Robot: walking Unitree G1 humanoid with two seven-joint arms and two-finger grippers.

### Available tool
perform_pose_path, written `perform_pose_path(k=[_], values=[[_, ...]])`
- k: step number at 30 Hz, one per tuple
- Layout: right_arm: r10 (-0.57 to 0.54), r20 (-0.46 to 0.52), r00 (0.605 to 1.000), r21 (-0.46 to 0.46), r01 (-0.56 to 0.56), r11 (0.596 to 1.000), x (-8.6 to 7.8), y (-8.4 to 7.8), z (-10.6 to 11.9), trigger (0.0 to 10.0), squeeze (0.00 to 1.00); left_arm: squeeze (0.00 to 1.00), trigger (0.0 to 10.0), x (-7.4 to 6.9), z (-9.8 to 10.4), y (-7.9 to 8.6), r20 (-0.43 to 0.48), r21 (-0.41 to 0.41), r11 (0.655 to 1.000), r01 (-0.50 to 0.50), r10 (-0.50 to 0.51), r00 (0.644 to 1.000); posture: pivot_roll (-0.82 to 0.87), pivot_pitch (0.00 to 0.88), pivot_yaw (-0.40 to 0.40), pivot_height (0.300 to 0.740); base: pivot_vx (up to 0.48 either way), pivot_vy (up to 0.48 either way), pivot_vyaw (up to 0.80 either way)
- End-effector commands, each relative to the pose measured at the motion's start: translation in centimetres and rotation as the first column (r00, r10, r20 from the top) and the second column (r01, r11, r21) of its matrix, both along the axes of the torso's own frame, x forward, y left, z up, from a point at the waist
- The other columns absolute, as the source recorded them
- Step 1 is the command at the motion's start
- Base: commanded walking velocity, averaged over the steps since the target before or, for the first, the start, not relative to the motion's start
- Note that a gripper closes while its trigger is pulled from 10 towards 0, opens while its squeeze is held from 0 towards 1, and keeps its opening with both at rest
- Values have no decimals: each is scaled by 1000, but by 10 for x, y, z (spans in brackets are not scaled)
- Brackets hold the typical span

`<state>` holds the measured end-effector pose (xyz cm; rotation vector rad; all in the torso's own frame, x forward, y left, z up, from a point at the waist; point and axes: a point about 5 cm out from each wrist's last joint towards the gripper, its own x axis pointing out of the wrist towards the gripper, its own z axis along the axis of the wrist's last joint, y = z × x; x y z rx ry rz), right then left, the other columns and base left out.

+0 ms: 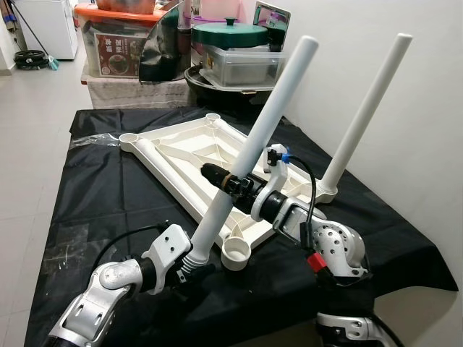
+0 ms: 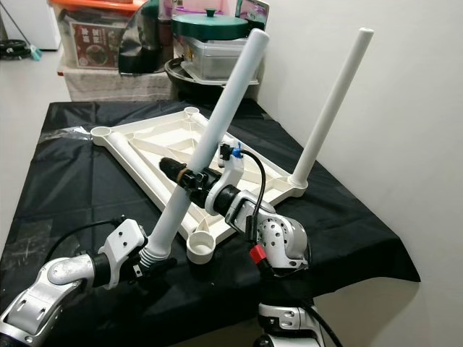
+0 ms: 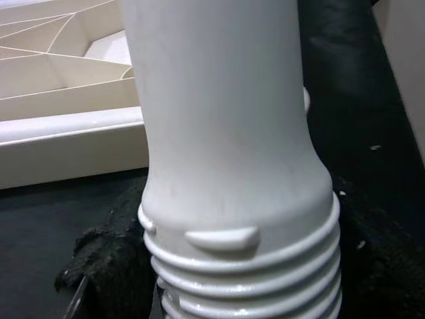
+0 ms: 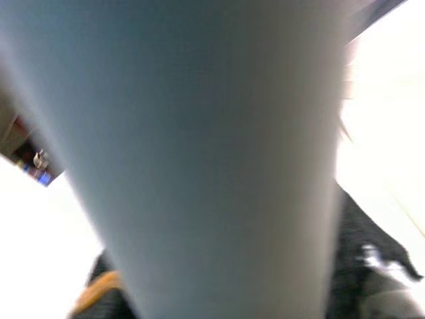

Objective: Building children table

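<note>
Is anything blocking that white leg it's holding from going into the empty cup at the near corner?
Nothing visible: the socket sits open beside the leg, whose threaded end rests on the black cloth.

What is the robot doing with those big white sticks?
It is building a little table. The white tabletop lies upside down on a black cloth. One leg already stands in a corner socket. The robot holds a second leg tilted with both grippers: the left gripper grips it near its threaded bottom end, and the right gripper grips it halfway up. That end sits beside an empty corner socket, not in it yet.
</note>
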<state>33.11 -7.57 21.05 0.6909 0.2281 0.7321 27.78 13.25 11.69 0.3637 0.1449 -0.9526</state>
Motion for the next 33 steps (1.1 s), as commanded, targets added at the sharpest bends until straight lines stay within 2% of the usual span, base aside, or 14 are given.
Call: perform_pose_path(k=[1,3,5,7,13,14,15,18,21,24,26,29,32,33], values=[[-25,-41,999,14,26,1000,1,-1,-8,0,0,0,10000,-2,10,-18,83,6,995,100,-100,991,54,0,-93,740,0,0,0],[-40,-35,999,30,41,999,1,0,-7,0,0,0,10000,-1,11,-20,91,-1,995,98,-97,991,53,0,-91,740,0,0,0],[-81,12,997,28,80,996,1,-1,-4,0,0,0,10000,-2,12,-23,105,-17,994,105,-103,989,53,0,-88,740,0,0,0],[-81,12,997,28,80,996,1,-1,-4,0,0,0,10000,-2,12,-23,105,-17,994,105,-103,989,53,0,-88,740,0,0,0],[-115,91,989,15,114,993,-3,2,3,0,0,0,10000,1,16,-22,119,-42,994,99,-93,988,55,0,-87,740,0,0,0],[-129,119,984,2,130,991,-3,1,6,0,0,1000,10000,3,18,-22,128,-75,994,82,-72,989,54,0,-84,740,0,0,0],[-142,144,979,-12,146,989,-2,0,8,0,0,1000,10000,5,20,-22,135,-102,993,67,-53,989,54,0,-84,740,0,0,0],[-162,178,971,-30,170,985,0,-3,11,0,0,1000,10000,6,21,-21,140,-118,991,58,-41,989,54,0,-84,740,0,0,0],[-210,239,948,-74,233,970,7,-18,19,0,0,1000,10000,5,25,-18,141,-144,988,54,-33,989,56,0,-88,740,0,0,0],[-230,269,935,-92,263,960,11,-25,23,0,0,1000,10000,4,26,-17,140,-157,986,54,-32,990,58,0,-90,740,0,0,0],[-279,333,901,-119,334,935,16,-39,36,0,0,1000,10000,2,30,-15,133,-183,982,54,-30,991,61,0,-92,740,0,0,0],[-336,403,852,-111,409,906,18,-57,59,0,0,1000,10000,3,34,-8,141,-212,977,-20,50,989,62,0,-88,740,0,0,0],[-346,425,836,-119,431,895,18,-63,64,0,0,992,10000,4,34,-4,135,-224,973,-51,82,987,62,0,-88,740,0,0,0],[-351,438,828,-128,443,887,17,-70,67,0,0,204,10000,5,34,3,125,-243,965,-104,137,983,61,0,-87,740,0,0,0]])
